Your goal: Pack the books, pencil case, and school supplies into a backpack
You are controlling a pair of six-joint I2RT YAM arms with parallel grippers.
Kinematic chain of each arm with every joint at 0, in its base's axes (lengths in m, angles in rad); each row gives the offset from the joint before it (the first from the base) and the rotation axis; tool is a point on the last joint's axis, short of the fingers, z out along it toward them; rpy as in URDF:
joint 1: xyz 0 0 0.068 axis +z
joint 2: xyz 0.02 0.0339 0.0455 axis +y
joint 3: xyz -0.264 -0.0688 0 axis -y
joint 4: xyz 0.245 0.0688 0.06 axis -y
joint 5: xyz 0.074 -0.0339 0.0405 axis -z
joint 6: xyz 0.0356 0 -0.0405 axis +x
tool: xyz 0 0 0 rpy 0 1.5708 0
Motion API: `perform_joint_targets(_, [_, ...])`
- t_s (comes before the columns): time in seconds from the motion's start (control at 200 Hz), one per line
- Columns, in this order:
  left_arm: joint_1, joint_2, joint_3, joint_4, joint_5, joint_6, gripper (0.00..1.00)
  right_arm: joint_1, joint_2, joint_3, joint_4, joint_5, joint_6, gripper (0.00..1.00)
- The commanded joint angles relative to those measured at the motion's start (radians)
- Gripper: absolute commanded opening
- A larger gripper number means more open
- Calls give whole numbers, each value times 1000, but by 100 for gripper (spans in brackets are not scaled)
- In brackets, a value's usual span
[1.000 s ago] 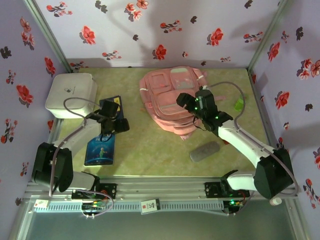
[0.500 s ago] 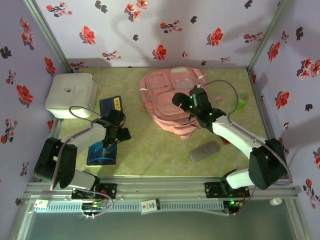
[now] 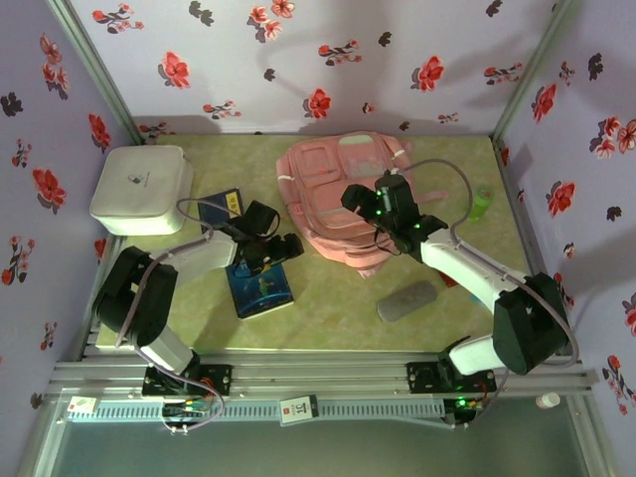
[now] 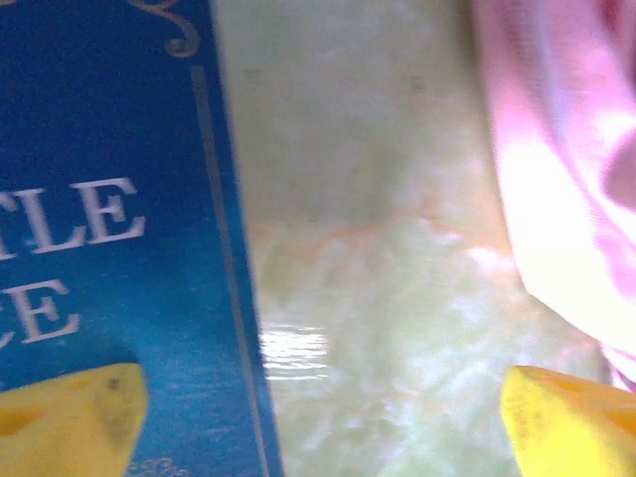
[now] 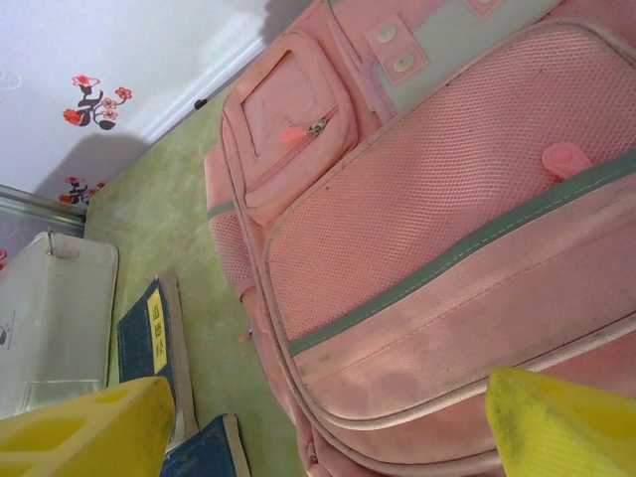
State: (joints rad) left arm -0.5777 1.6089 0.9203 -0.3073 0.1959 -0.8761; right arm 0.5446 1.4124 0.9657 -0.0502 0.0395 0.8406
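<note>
The blue book [image 3: 260, 288] has slid nearer the backpack [image 3: 323, 174] under the left end effector [image 3: 276, 252], jaws spread.

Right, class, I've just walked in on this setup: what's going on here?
Two robot arms are working at packing a pink backpack that lies on the table. The left hand, open, hangs low over the edge of a blue book lying flat beside the backpack. The right hand, also open, hovers above the backpack's front pockets, holding nothing. A navy book and the grey pencil case lie on the table outside the bag.
</note>
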Motion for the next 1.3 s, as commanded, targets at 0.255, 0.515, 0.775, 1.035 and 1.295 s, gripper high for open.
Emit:
perform_joint_targets(0.255, [217,-211,-33,-183,-50,155,100,134,192,177,-75,-120,-97,83])
perform_joint_targets(0.515, [366,-324,-188,-212,-76,142,100,283,401,347,-169,-122,-165,79])
perform_joint_targets(0.775, [401,-351,-285,-153,-30,121,98,355,593,499,-287,-115,-233,70])
perform_joint_targets(1.035, [400,-342,-319,-103,24,125,95,372,715,610,-374,-170,-274,56])
perform_joint_targets(1.295, [394,-317,-325,-70,63,113,88,377,775,651,-421,-162,-273,46])
